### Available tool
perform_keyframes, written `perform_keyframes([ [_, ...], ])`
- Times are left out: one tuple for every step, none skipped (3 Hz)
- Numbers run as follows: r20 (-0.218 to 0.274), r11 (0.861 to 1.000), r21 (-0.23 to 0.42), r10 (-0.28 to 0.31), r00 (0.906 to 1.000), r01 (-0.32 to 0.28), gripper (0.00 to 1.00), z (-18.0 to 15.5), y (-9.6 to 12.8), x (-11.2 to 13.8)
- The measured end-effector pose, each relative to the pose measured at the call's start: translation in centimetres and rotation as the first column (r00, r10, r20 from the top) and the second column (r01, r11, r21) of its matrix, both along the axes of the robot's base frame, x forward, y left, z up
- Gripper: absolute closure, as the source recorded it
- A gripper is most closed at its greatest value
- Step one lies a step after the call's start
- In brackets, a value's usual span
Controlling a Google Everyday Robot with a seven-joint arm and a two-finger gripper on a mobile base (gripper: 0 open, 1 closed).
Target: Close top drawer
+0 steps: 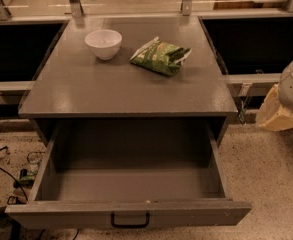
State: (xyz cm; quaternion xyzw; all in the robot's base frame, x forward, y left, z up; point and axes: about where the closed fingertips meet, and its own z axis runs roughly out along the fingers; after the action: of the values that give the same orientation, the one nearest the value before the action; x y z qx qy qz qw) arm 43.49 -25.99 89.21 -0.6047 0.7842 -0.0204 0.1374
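The top drawer (61, 214) of the grey cabinet is pulled far out toward me. Its inside is bare. Its flat front panel runs along the bottom of the view, with the black bar handle (130, 221) at its centre. The lower drawers are hidden below it. My gripper (282, 106) shows as a cream and pale grey shape at the right edge. It is off to the right of the cabinet, level with the cabinet top's front edge, and it touches nothing.
On the cabinet top (111, 91) stand a white bowl (103, 43) and a green snack bag (161, 56). Dark recesses flank the cabinet on both sides. Cables (6, 169) lie on the speckled floor at the left. A rail with metal posts (75, 1) runs behind.
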Motion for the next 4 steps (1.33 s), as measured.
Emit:
perform_keyframes([
  [0.0,1.0,0.0,0.0,1.0,0.0,1.0,0.0,0.0,0.0],
  [0.011,0.998,0.055,0.027,0.9996,-0.028,1.0,0.0,1.0,-2.4],
  [0.004,0.993,0.107,0.055,0.9985,-0.055,1.0,-0.6,1.7,-6.2],
  [-0.036,0.985,0.129,0.122,0.9918,-0.117,1.0,-2.1,2.5,-13.3],
])
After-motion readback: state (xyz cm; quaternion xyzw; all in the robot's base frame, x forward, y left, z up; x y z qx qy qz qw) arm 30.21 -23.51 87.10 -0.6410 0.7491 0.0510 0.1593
